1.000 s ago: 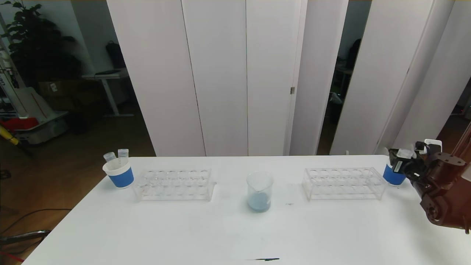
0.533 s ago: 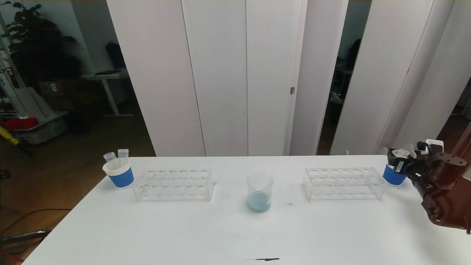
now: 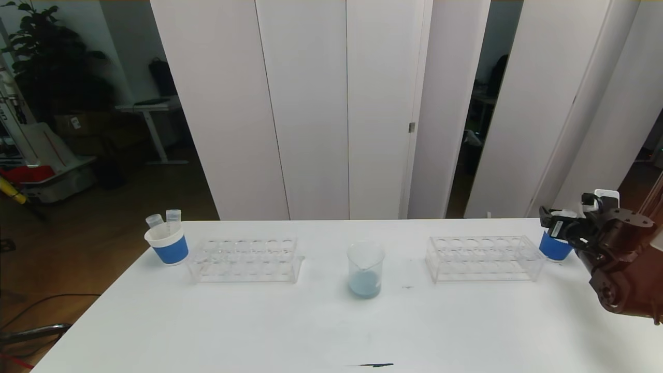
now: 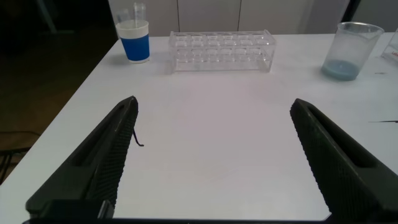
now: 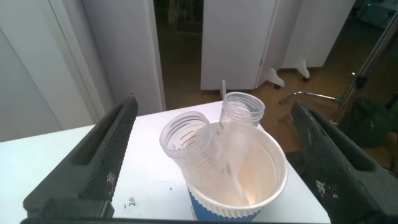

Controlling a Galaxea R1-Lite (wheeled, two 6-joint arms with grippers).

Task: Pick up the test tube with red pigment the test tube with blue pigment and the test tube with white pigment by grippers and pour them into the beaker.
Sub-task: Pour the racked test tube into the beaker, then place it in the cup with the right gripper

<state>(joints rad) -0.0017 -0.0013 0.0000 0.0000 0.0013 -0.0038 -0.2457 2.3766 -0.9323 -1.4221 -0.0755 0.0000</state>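
- The right tool (image 3: 550,221) hangs over the right cup (image 3: 554,248) at the far right of the desk (image 3: 331,321), its fingers wide apart and holding nothing.
- The right wrist view shows that cup (image 5: 239,180) directly between the spread fingers, with two clear tubes (image 5: 205,146) standing in it; both look empty.
- The left tool (image 4: 211,155) is low over the near left of the desk, fingers also spread and empty; it is out of the head view.
- The beaker (image 3: 365,269) stands mid-desk between the two racks, with pale blue liquid at its bottom.
- Both racks, left rack (image 3: 244,260) and right rack (image 3: 484,258), look empty.
- The left cup (image 3: 167,242) at the far left holds two more clear tubes (image 3: 163,218); no coloured pigment shows in them.
- Judgement: the pouring seems done, and the step in hand is leaving a spent tube in the right cup.
- Next move: the right tool should lift straight up clear of the tube rims, so as not to tip the cup, then pull away from it.
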